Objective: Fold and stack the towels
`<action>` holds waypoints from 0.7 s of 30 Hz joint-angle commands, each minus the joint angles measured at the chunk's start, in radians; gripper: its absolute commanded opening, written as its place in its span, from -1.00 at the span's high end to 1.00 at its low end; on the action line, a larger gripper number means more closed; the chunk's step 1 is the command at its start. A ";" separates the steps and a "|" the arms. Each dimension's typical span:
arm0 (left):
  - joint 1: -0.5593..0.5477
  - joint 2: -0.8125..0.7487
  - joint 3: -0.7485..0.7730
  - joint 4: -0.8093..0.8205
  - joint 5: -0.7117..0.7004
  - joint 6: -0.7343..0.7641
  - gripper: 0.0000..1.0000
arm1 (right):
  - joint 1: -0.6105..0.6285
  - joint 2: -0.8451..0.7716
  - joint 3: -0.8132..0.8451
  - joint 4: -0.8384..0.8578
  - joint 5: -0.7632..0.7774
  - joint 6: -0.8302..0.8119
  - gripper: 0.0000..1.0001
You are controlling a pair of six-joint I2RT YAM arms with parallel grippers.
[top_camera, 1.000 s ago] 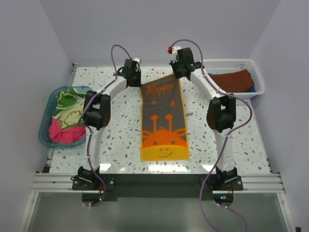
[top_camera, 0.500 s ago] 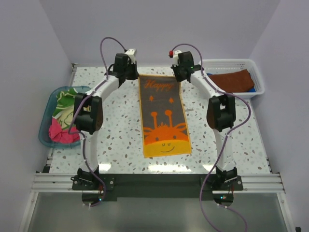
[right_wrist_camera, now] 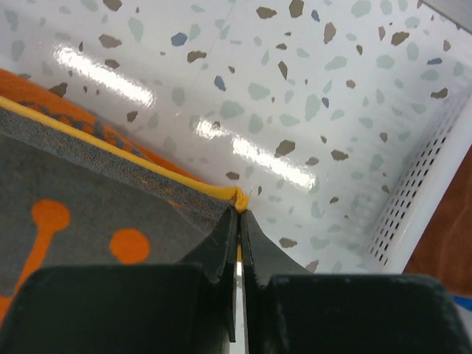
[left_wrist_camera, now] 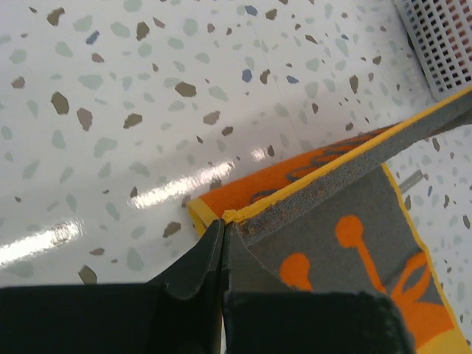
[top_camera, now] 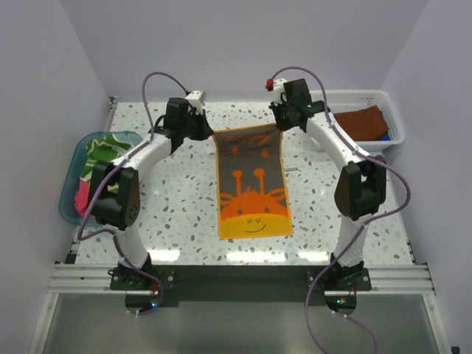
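- At the near edge of the desk (top_camera: 177, 199), just beyond the arm bases, the yellow hem of the giraffe towel (top_camera: 253, 199) lies flat. The cloth runs away from there toward the back wall, centred between the two arms.
- The towel looks light, soft and limp, so it will likely drape and sag wherever it is unsupported. The corners are the sensible places to hold it, and the yellow binding there looks thicker, so a pinch on it should slip less.
- At mid-depth on the left, the teal tub (top_camera: 68, 199) holds a crumpled pink towel (top_camera: 92, 203) and a green-and-yellow towel (top_camera: 99, 158), not yet folded.
- Farther back, the left pincer (left_wrist_camera: 223, 225) is clamped tight on the giraffe towel's far left corner.
- The right pincer (right_wrist_camera: 238, 214) is clamped the same way on the far right corner. The far edge hangs taut between the two, raised off the desk.
- Bare desk lies on both sides of the towel, so bringing the far edge over toward the near hem looks unobstructed.
- At the far right, the white mesh basket (top_camera: 354, 94) stands near the right pincer. It holds a rust-brown towel (top_camera: 358, 122) with a blue towel (top_camera: 385, 136) peeking out at its near right edge.
- The basket wall is the edge to mind on that side.
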 commanded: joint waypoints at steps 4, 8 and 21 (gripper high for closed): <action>-0.058 -0.201 -0.182 0.035 0.003 -0.053 1.00 | -0.009 -0.162 -0.157 -0.126 -0.046 0.080 1.00; -0.103 -0.305 -0.312 0.032 -0.040 -0.082 1.00 | 0.002 -0.243 -0.262 -0.147 -0.046 0.123 1.00; -0.195 -0.548 -0.564 -0.037 -0.075 -0.228 1.00 | 0.049 -0.478 -0.577 -0.185 -0.088 0.257 1.00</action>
